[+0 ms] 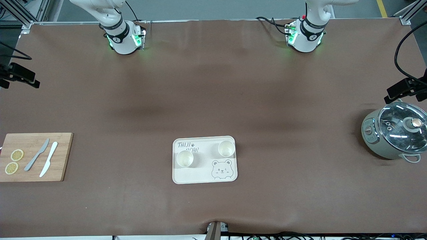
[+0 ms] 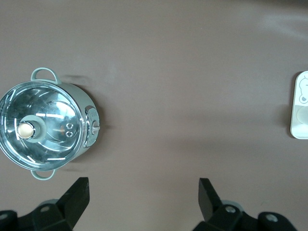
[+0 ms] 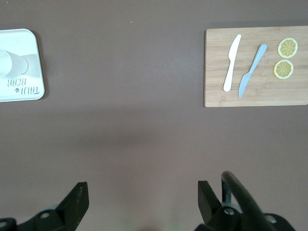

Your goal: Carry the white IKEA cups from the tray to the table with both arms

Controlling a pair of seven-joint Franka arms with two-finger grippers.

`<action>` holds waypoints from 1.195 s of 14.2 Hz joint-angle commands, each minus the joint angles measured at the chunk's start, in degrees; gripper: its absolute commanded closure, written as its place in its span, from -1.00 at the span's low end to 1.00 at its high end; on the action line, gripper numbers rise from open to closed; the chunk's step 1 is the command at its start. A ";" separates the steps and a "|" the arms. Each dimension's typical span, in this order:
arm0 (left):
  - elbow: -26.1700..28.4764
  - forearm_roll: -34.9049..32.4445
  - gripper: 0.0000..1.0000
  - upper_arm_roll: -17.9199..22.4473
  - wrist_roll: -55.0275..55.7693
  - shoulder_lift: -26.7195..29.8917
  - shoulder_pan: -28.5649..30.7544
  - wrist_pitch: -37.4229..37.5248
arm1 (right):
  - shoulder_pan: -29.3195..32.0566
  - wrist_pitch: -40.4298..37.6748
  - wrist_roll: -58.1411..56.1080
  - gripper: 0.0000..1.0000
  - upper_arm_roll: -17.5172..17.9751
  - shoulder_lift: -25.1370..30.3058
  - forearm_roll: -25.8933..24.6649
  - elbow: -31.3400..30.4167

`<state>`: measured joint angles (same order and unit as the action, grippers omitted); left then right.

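Two white IKEA cups stand upright on a cream bear-printed tray (image 1: 200,176) in the middle of the table. One cup (image 1: 184,159) is toward the right arm's end, the other cup (image 1: 226,148) toward the left arm's end and a little farther from the front camera. Both arms rise from their bases out of the front view. My left gripper (image 2: 143,192) hangs open and empty high over bare brown table, with the tray's edge (image 2: 301,130) off to one side. My right gripper (image 3: 143,195) is open and empty too, over bare table, with the tray (image 3: 29,57) and part of a cup (image 3: 7,62) in sight.
A grey-green pot with a glass lid (image 1: 393,135) sits at the left arm's end of the table. At the right arm's end lies a wooden cutting board (image 1: 63,156) with a grey knife (image 1: 36,155), a white knife (image 1: 48,159) and two lemon slices (image 1: 17,155).
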<state>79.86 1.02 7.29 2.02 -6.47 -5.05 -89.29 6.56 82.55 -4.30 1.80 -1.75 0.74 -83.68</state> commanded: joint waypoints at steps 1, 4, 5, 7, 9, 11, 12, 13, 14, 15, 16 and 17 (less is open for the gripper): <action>-1.90 1.00 -1.00 0.18 -0.35 -0.99 0.21 1.49 | -0.32 0.50 0.17 -1.00 0.04 0.52 -0.47 -0.61; -1.90 0.91 -1.00 0.18 -0.26 -0.91 0.12 1.40 | -0.32 0.59 0.17 -1.00 0.04 0.43 -0.38 -1.04; -1.90 1.00 -1.00 0.26 -0.44 -0.91 0.30 1.40 | -0.32 0.94 0.17 -1.00 0.04 0.52 -0.38 -1.31; -1.81 0.92 -1.00 0.26 -0.88 -0.82 0.30 1.40 | -0.32 1.03 0.08 -1.00 0.04 0.52 -0.38 -1.40; -1.81 0.91 -1.00 0.26 -0.88 -0.56 1.00 1.40 | -0.76 1.03 0.17 -1.00 -0.05 0.52 -0.47 -1.40; -1.55 0.91 -1.00 0.26 -0.62 -0.47 1.18 1.49 | -0.85 0.94 0.17 -1.00 0.04 0.52 -0.56 -1.05; -1.38 0.91 -1.00 0.26 -0.62 -0.29 1.09 1.49 | -0.85 0.68 0.08 -1.00 0.04 0.52 -0.47 -0.70; -1.37 0.83 -1.00 0.18 0.08 -0.38 1.00 1.40 | -0.94 0.42 0.17 -1.00 0.04 0.52 -0.30 -0.61; -1.46 0.39 -1.00 0.09 0.09 -0.73 0.92 1.31 | -0.94 0.33 -0.09 -1.00 0.04 0.52 -0.21 -0.61; -1.46 0.30 -1.00 0.18 0.17 -0.99 0.83 1.22 | -0.94 0.33 -0.36 -1.00 0.04 0.52 -0.12 -0.61; -1.37 0.39 -1.00 0.18 0.26 -1.08 0.91 1.14 | -0.85 0.41 -0.45 -1.00 -0.05 0.43 0.14 -0.43; -1.37 0.39 -1.00 0.18 0.26 -1.08 1.18 0.96 | -0.59 0.50 -0.45 -1.00 -0.05 0.34 0.32 -0.17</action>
<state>79.69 1.02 7.44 2.14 -6.82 -4.22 -89.02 5.90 83.09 -4.30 1.81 -1.83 0.80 -84.27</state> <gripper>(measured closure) 0.000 0.000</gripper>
